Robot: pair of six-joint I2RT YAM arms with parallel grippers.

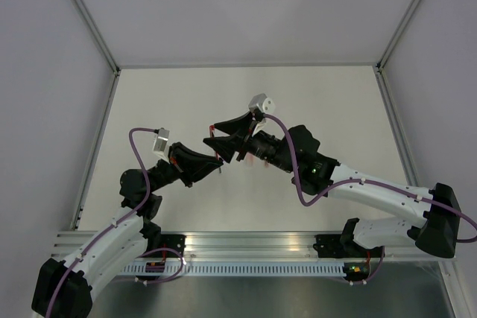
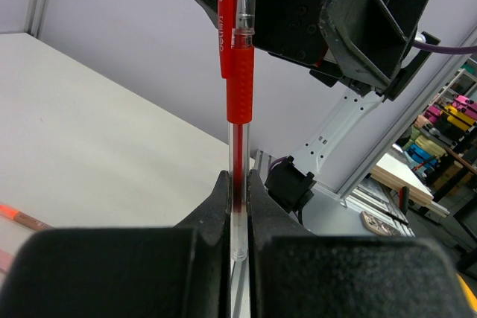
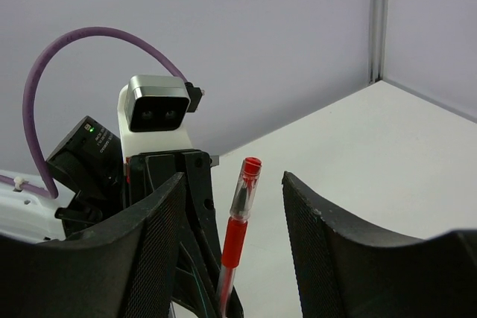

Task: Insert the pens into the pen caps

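As seen from its own wrist cam, left gripper (image 2: 238, 188): pinched tight on the red pen (image 2: 240, 83), both jaws pressed onto the clear lower barrel, properly clamped.
red pen: standing pretty much straight up out of that pinch, red rubber grip just above the jaws, short stub of clear barrel poking out below them.
pen cap (image 2: 244, 5): clear with a red clip reading GEL PEN, sitting over the pen's top end, lower rim right at the top of the red grip. Can't tell if pushed fully home.
right gripper (image 3: 231, 178): spread wide, one jaw on either side of the capped end, clear gap on both sides, so not holding anything.
table (image 1: 186, 102): both grippers nose to nose above its middle, left one reaching in from the lower left, right one from the lower right, pen held up off the surface.
orange pen (image 2: 19, 216): just a blurry orange streak lying flat on the table at the left edge of the left wrist view, well apart from the clamped one.
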